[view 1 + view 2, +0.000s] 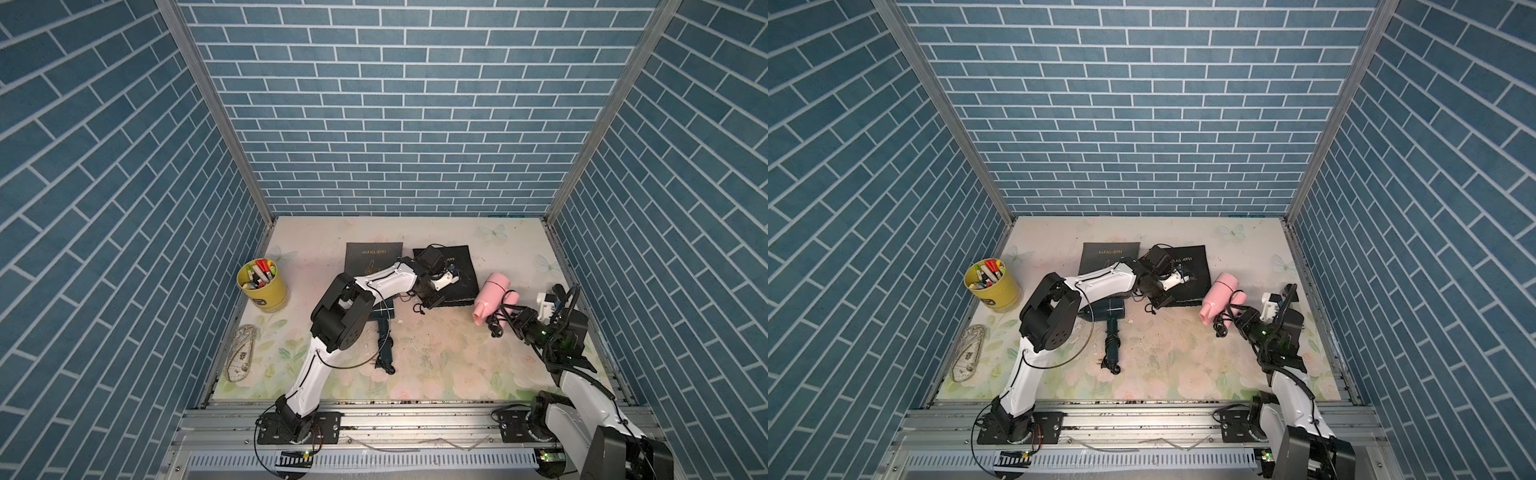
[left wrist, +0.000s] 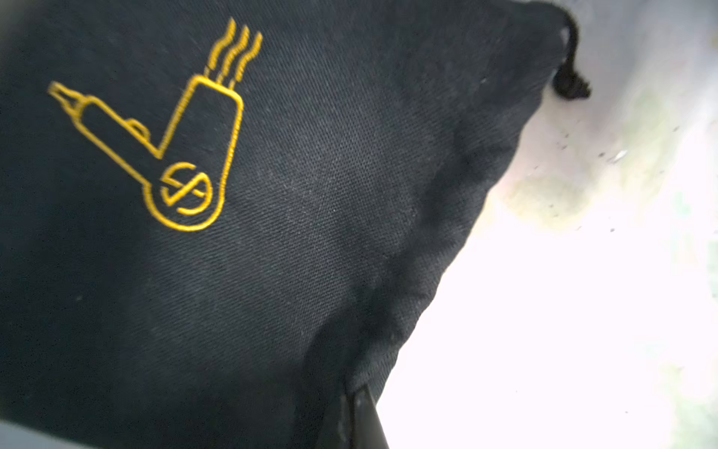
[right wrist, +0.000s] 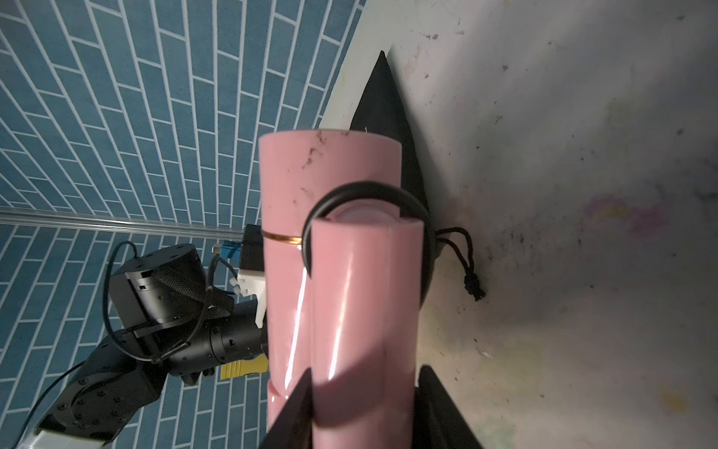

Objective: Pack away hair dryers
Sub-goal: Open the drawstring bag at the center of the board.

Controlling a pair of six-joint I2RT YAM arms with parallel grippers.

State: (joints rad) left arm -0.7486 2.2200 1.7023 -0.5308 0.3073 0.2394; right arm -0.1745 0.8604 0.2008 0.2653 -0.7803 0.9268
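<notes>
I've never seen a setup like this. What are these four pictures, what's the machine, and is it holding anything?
Two robot arms stand at a flowered table, each ending in a two-fingered gripper. Two pictures look down from above; two come from cameras on the arms' wrists. The left gripper pinches the edge of a black pouch; the right gripper holds the pink hair dryer by its handle. The teal hair dryer, a grey pouch and a yellow cup of markers are not held.
</notes>
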